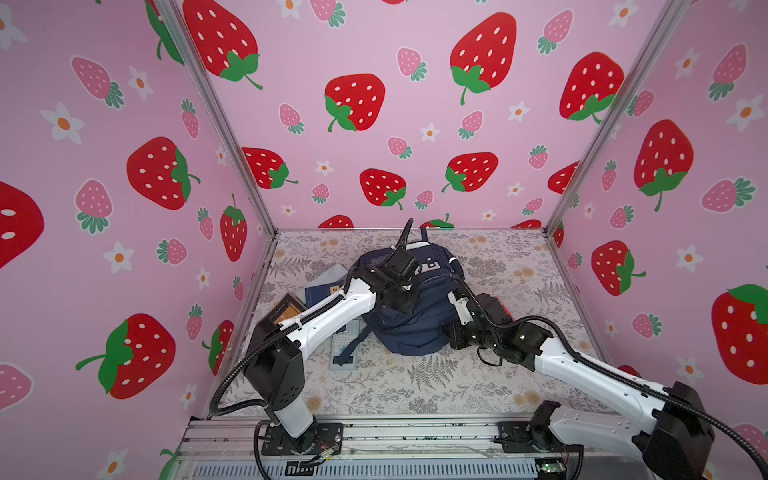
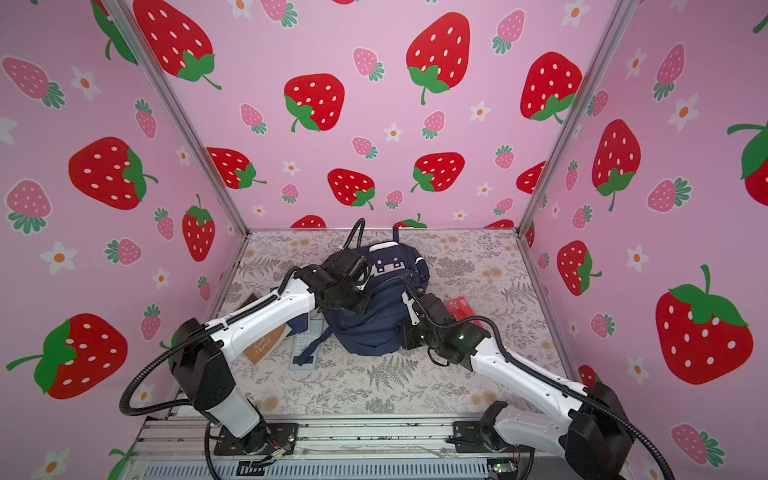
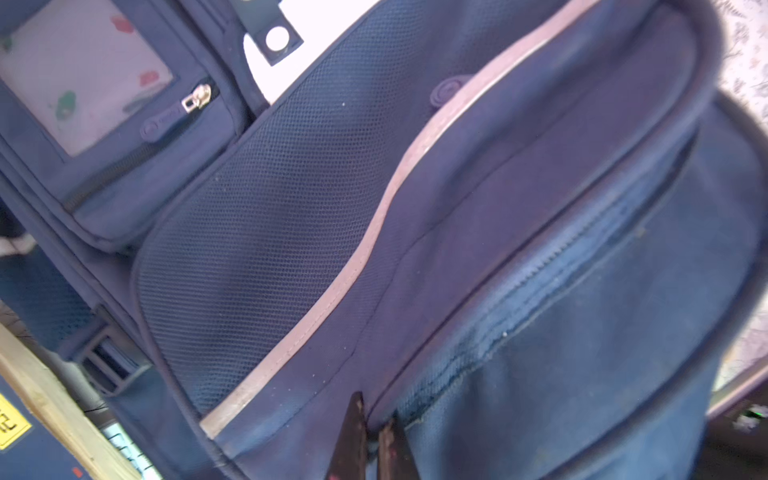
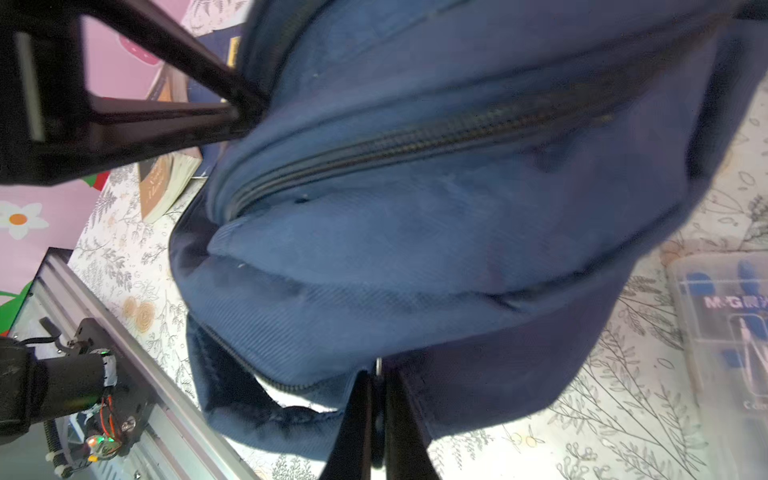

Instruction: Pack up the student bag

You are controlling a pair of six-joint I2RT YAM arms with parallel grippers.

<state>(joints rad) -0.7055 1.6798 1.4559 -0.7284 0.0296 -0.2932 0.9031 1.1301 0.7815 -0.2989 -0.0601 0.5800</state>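
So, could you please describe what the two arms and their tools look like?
Both the left arm and the right arm have glossy white shell links with black joint housings, each trailed by a black corrugated cable. The left tool and right tool end in slim, tapering black fingers.

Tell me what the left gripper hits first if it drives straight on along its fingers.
The student bag: the left gripper, shut, sits at a seam fold on its front, seemingly pinching it. Going on would press into the fabric.
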